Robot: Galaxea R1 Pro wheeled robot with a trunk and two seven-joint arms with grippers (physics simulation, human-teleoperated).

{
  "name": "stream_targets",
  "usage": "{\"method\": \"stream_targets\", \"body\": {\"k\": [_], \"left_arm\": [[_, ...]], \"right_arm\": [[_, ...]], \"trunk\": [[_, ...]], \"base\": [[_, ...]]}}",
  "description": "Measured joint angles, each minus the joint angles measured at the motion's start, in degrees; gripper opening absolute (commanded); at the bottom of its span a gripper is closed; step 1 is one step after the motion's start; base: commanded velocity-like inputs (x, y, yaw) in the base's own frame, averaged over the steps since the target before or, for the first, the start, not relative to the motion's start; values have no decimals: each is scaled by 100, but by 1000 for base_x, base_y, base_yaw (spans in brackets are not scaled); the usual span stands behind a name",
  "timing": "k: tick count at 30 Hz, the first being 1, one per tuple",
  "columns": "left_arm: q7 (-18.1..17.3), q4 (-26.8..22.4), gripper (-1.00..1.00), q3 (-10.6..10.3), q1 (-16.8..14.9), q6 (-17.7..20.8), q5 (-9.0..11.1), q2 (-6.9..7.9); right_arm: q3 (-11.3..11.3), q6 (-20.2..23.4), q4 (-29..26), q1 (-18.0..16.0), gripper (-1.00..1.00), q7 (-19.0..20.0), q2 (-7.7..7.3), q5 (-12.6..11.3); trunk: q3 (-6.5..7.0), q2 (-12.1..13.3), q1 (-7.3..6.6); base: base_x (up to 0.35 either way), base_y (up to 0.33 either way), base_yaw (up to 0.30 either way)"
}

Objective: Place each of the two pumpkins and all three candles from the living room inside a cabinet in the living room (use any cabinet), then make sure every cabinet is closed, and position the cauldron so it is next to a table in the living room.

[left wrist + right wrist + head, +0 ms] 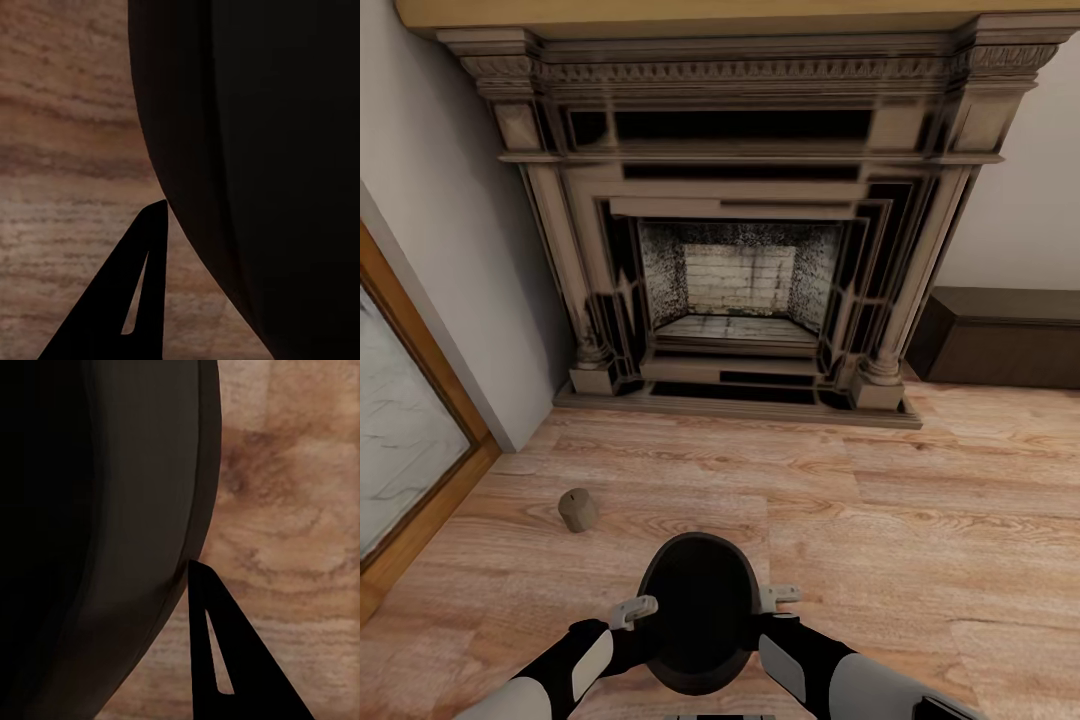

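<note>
The black cauldron (698,610) hangs between my two arms at the near edge of the head view, mouth facing up. My left gripper (634,610) is shut on its left rim and my right gripper (780,598) on its right rim. In each wrist view one dark finger (127,300) (225,660) lies against the outside of the cauldron's wall (262,150) (112,547), while the other finger is hidden. A tan candle (577,510) stands on the wood floor, ahead of the cauldron and to its left. The end of the dark-brown cabinet (1000,340) shows at right against the wall.
A large stone fireplace (730,250) fills the wall straight ahead, its hearth step on the floor. A wood-framed glass panel (400,440) runs along the left. Open wood floor (920,520) stretches ahead and to the right.
</note>
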Motion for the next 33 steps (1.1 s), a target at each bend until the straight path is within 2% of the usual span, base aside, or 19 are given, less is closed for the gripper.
{"method": "stream_targets", "body": {"k": [17,33], "left_arm": [[-5,5,-100,-9,-1,0,14,6],[-6,-6,-100,-35,-3,0,25,15]], "right_arm": [[-10,8,-10,3,-100,0,0,17],[54,-28,-18,6,-100,-24,0,-76]], "trunk": [[375,24,-43],[730,45,-84]], "base": [[0,0,0],[0,0,0]]}}
